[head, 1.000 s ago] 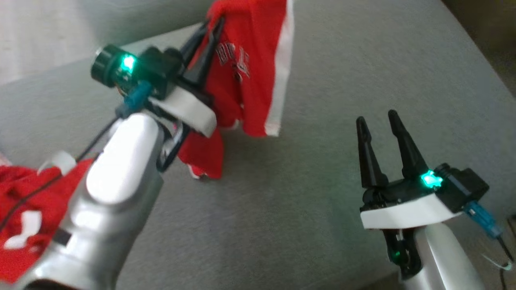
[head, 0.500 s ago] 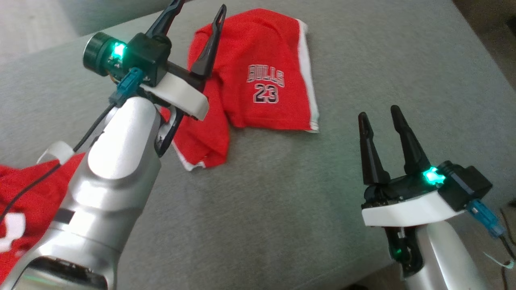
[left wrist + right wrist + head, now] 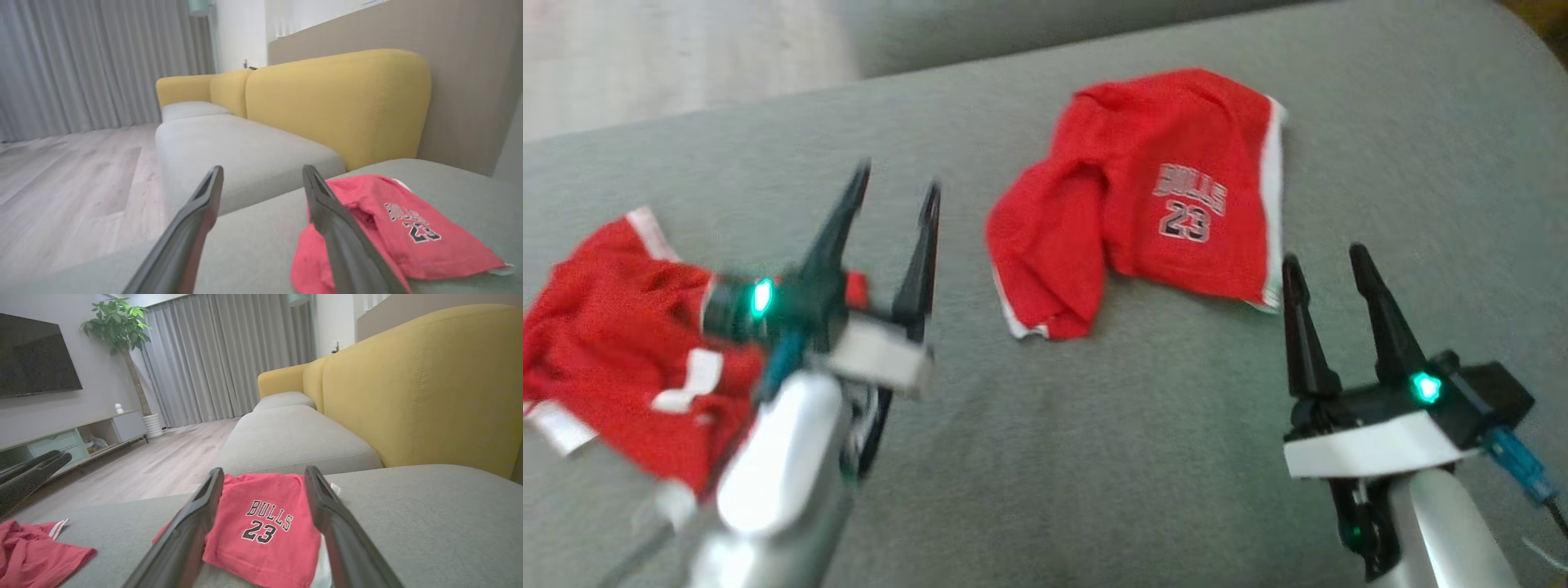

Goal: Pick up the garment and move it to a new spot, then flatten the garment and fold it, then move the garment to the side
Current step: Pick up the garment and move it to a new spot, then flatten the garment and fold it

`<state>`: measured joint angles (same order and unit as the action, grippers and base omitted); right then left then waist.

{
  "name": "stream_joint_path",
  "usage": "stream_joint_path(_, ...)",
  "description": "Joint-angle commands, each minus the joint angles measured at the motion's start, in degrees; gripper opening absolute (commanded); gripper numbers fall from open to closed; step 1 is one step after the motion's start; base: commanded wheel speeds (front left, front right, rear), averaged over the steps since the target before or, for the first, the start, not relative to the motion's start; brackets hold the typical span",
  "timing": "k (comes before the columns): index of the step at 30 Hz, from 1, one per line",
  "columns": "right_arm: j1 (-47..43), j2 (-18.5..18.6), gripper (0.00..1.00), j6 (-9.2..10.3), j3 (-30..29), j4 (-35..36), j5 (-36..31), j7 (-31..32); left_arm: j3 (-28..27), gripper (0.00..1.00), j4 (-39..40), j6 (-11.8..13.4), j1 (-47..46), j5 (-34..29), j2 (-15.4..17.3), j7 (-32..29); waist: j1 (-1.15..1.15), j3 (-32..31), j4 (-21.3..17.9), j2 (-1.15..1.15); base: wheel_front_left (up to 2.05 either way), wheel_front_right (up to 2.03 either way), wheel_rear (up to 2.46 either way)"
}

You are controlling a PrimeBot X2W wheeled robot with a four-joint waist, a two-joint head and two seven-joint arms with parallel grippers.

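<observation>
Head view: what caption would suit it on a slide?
Red shorts lie crumpled on the grey sofa, another red garment at left, both jaws open and empty.

It was a home living room. Ahead of the right gripper (image 3: 264, 470) ran a sofa (image 3: 408, 388) with yellow backs and grey seat cushions (image 3: 294, 437). Off to that gripper's left, a dark television (image 3: 34, 359) hung on the wall above a low media cabinet (image 3: 81, 435). A potted tree (image 3: 118, 322) stood beside floor-length grey curtains (image 3: 229, 355), over pale wood flooring (image 3: 163, 465).
</observation>
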<state>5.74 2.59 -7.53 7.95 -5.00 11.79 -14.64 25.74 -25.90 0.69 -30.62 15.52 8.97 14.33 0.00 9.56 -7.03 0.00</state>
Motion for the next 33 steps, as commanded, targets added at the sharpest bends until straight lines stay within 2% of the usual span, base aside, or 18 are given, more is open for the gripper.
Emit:
stream_joint_path(1, -0.3, 0.3, 1.00, 0.04, 0.5, 1.4, -0.7, -0.4, -2.6, 1.00, 3.4, 1.3, 1.6, 0.6, 1.3, 0.6, 0.00, -2.6, 3.4, 0.00, 0.00, 0.00, 0.00)
stream_joint_path(5, -1.8, 0.3, 1.00, 0.04, -0.5, 1.0, -1.5, -0.4, -4.3, 1.00, 8.0, 3.7, 10.0, 0.8, 0.9, 0.6, 0.00, -3.7, 5.2, 0.00, 0.00, 0.00, 0.00)
stream_joint_path(10, -2.5, 0.3, 1.00, 0.04, -1.3, 1.0, -2.1, -0.4, -5.8, 1.00, 11.5, 4.8, 15.6, 0.1, -0.1, 0.7, 0.00, -3.8, 6.5, 0.00, 0.00, 0.00, 0.00)
stream_joint_path(19, -0.9, 0.3, 1.00, 0.04, -1.1, -1.3, -5.7, -0.4, -6.3, 1.00, 12.0, 3.5, 16.1, -1.1, -1.5, 0.7, 0.00, -2.1, 8.4, 0.00, 0.00, 0.00, 0.00)
stream_joint_path(25, 4.1, 0.3, 1.00, 0.04, 2.0, -9.3, -8.7, 1.0, -6.4, 1.00, 11.3, 2.5, 15.0, -1.6, -2.4, 0.7, 0.00, 0.5, 10.3, 0.00, 0.00, 0.00, 0.00)
stream_joint_path(33, 11.9, 0.3, 1.00, 0.04, 10.1, -19.7, -10.7, 6.1, -6.3, 1.00, 10.2, 1.4, 13.2, -2.0, -3.9, 0.7, 0.00, 3.4, 13.3, 0.00, 0.00, 0.00, 0.00)
